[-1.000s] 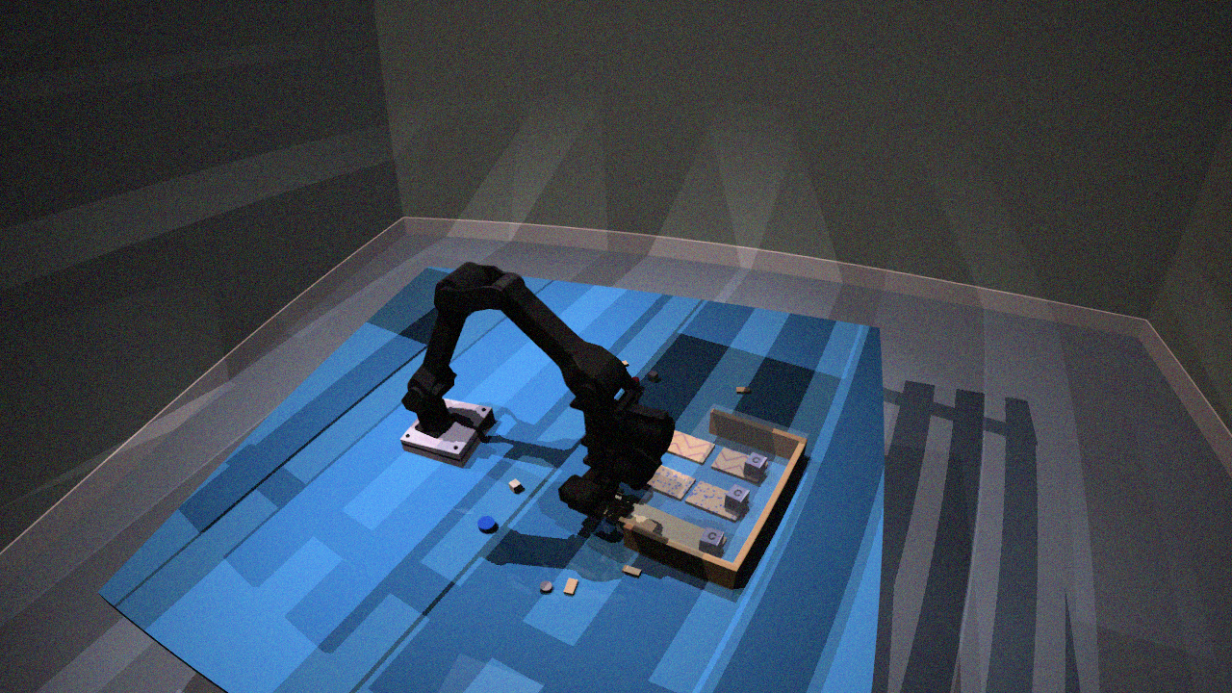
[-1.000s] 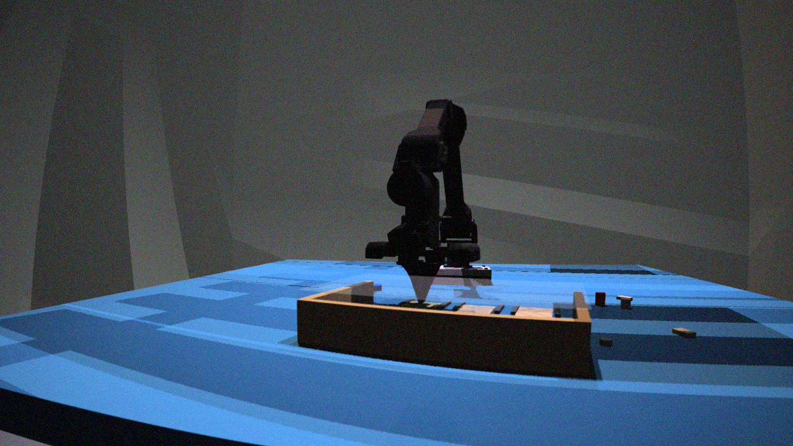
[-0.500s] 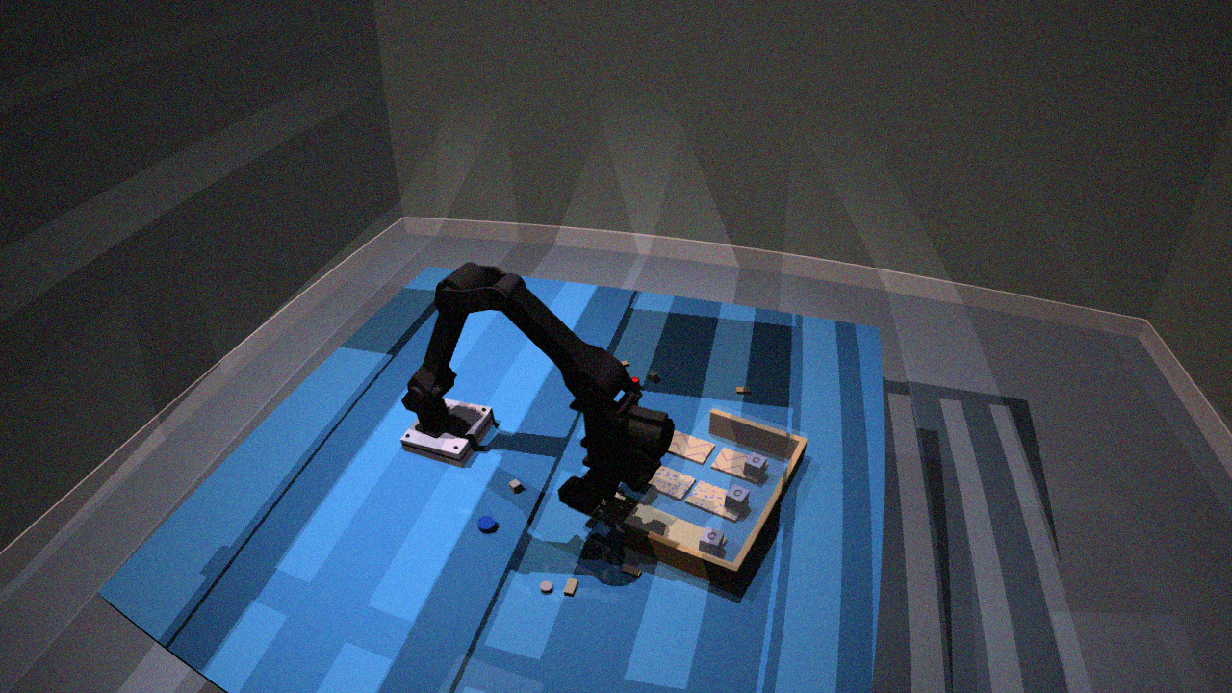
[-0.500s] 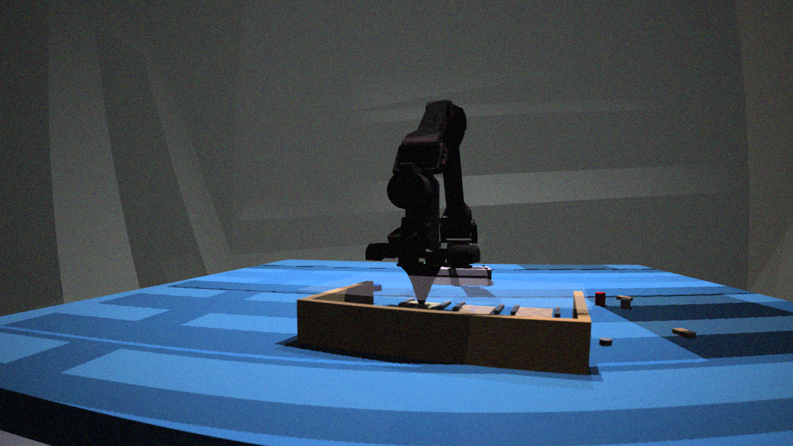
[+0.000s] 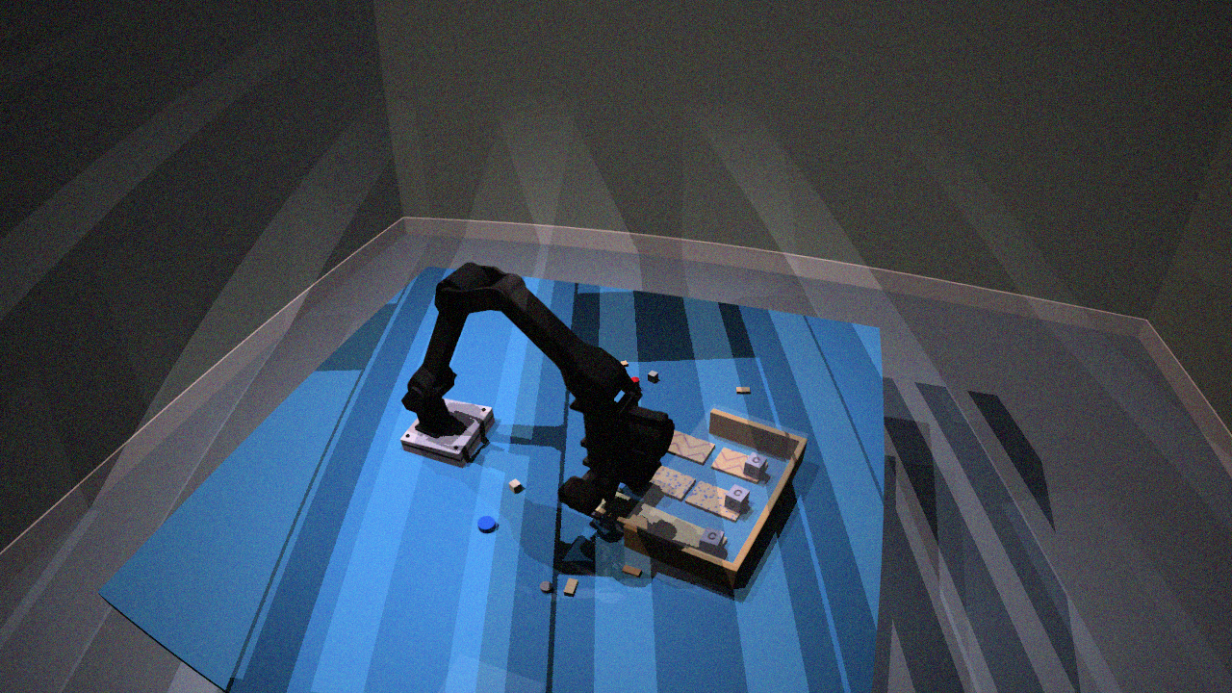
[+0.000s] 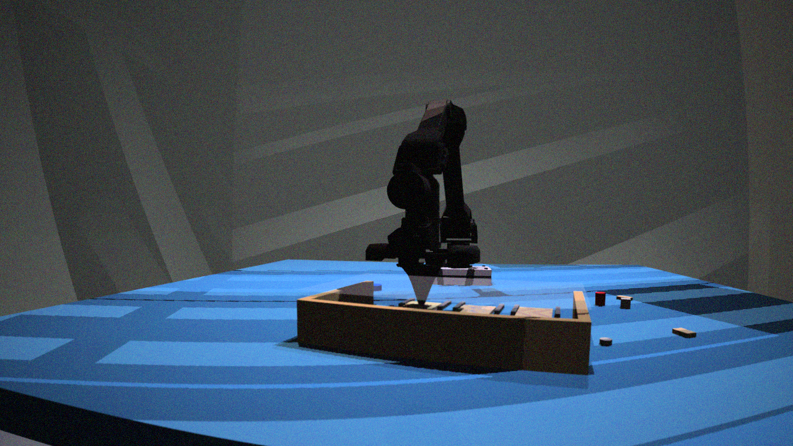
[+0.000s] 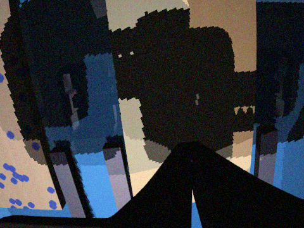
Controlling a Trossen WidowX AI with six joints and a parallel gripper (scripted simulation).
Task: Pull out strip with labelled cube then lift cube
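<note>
My gripper (image 6: 422,301) (image 7: 187,151) is shut and empty, tips down at or just above the plain strip (image 5: 686,533) (image 7: 218,14); contact is unclear. That strip looks unbroken where it shows; my gripper's shadow covers much of it. A cube marked C (image 5: 711,540) sits on its far end. The blue-dotted strip (image 5: 673,482) (image 7: 30,185) has a gap before its far piece (image 5: 707,496), which carries another C cube (image 5: 736,497). The zigzag strip (image 5: 689,446) (image 6: 533,313) is also split from its far piece (image 5: 730,462), with a C cube (image 5: 755,466).
Wooden walls (image 5: 757,434) (image 6: 410,331) enclose the strips' far end and sides. Low rails (image 7: 68,183) (image 7: 267,158) flank the strips. A blue disc (image 5: 486,524), a pale cube (image 5: 515,485), small wooden blocks (image 5: 571,586) (image 5: 631,570) and a red cylinder (image 6: 600,298) lie outside.
</note>
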